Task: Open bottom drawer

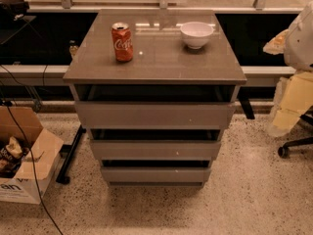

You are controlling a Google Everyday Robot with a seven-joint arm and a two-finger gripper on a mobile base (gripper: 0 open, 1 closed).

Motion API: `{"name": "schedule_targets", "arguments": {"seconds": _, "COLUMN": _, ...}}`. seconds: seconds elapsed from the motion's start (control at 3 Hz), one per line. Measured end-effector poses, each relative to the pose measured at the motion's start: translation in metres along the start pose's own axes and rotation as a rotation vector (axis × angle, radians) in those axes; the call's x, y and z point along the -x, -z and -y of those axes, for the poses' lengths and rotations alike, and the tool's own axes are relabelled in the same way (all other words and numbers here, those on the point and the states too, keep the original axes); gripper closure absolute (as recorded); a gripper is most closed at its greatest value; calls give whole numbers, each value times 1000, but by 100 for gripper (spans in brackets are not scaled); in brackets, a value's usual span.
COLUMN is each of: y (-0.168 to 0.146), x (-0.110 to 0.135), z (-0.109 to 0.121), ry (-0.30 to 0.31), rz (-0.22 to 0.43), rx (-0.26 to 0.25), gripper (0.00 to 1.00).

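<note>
The slim, flat grey-brown bottom drawer (155, 174) sits lowest, near the floor, and looks shut. The approach has not begun. The end effector (298, 40), seemingly the pale shape far right, well apart, open, must reach low, catch the panel's top edge and pull.

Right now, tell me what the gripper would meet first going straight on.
Cannot tell: the gripper is in view, but its heading is not clear. A white shape, seemingly the gripper, shows at the right edge.
</note>
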State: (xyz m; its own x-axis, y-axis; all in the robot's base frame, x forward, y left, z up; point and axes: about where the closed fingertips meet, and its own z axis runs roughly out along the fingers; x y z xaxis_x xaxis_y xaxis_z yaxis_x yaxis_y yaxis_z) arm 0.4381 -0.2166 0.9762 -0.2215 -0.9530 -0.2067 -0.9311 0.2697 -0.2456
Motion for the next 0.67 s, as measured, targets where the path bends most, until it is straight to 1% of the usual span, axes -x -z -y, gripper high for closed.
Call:
{"name": "schedule_targets", "arguments": {"seconds": 0.33, "y": 0, "x": 0, "z": 0, "ry": 0, "rz": 0, "rx": 0, "gripper": 0}}
{"name": "schedule_targets", "arguments": {"seconds": 0.67, "y": -4, "x": 2, "z": -3, "ry": 6, "rz": 8, "rx": -24, "gripper": 0}}
